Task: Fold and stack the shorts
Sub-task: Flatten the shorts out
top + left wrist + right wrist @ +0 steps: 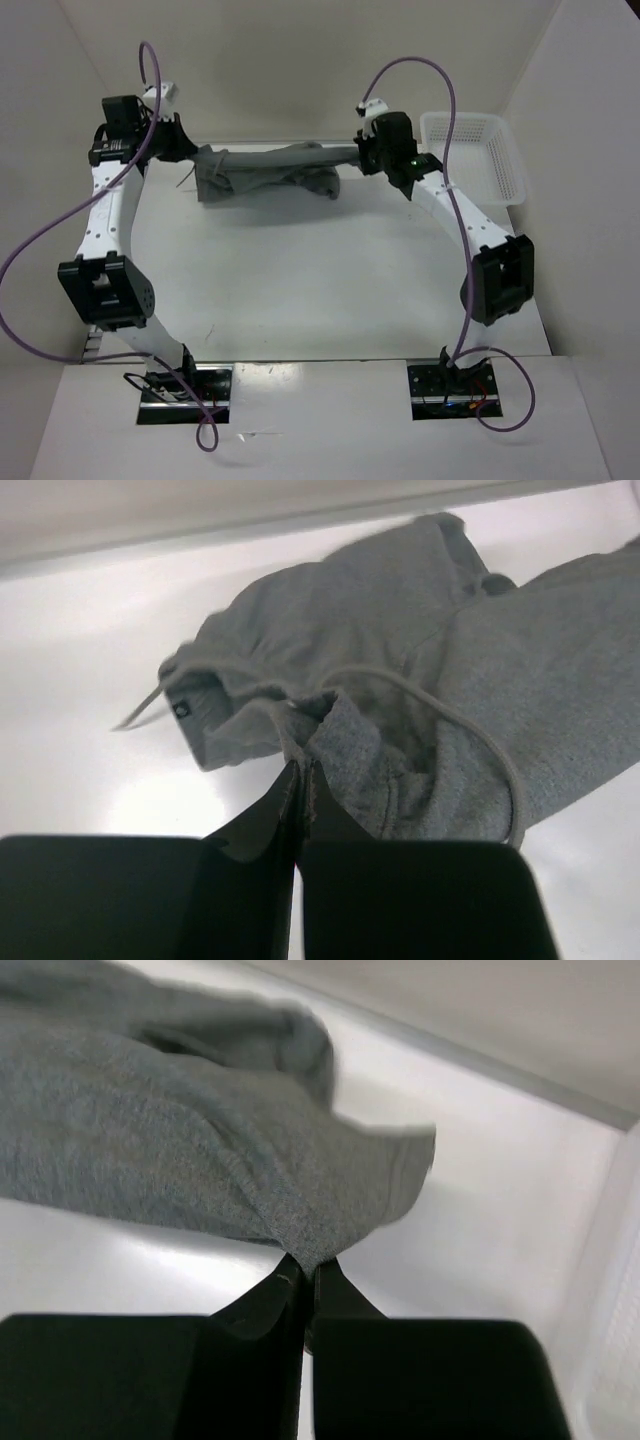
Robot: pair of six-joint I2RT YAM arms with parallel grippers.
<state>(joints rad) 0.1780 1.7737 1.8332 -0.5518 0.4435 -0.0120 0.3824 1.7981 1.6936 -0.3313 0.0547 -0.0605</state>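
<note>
While the shorts stretch bunched across the far tabletop, their long axis runs left to right, one end at each hand. Left hand and right hand are each pinching a fold of grey cloth. Only the left wrist view shows the drawstring; only the overhead view shows the whole span.
</note>
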